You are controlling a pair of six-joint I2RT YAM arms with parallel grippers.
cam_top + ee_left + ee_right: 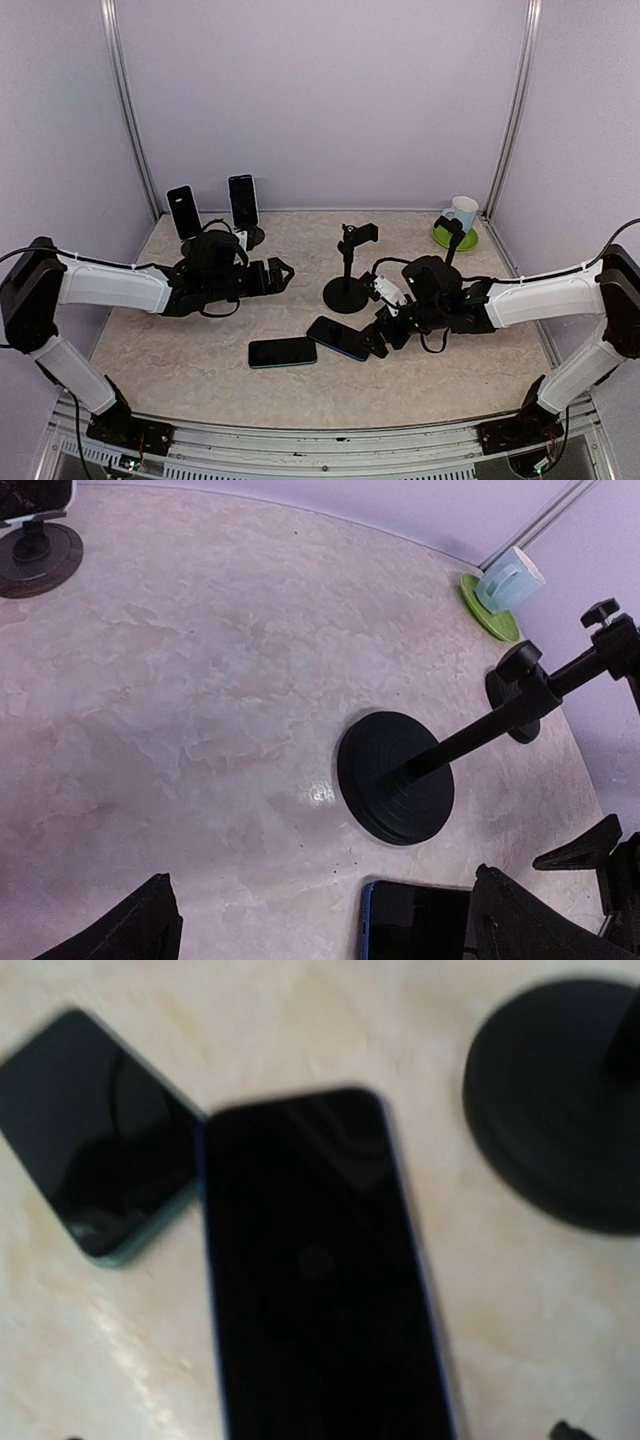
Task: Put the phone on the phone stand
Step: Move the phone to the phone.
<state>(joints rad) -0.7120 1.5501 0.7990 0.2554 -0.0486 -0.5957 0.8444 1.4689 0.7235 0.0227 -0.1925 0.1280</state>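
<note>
Phone (pixel 338 337) down flat, screen up, at lower centre of the overhead view, just below the phone stand (pixel 347 293). Its long axis slanted from upper left to lower right. Its upper-left corner met, or all but met, a teal-edged phone (pixel 282 352) lying level across the frame.

The right gripper (pixel 383 337) sat at the phone's lower-right end, fingers spread wide and holding nothing. The left gripper (pixel 283 274) hung left of the stand, fingers wide too, empty.

The right wrist view was blurred. It showed the phone running almost top to bottom, with the stand's round base at upper right. The left wrist view caught only the phone's end at its bottom edge, but showed the stand's pole and clamp knob clearly.

The tabletop (pixel 200 340) was marbled beige and the walls pale lilac. A mug (pixel 461 212) on a green coaster stood at upper right.
</note>
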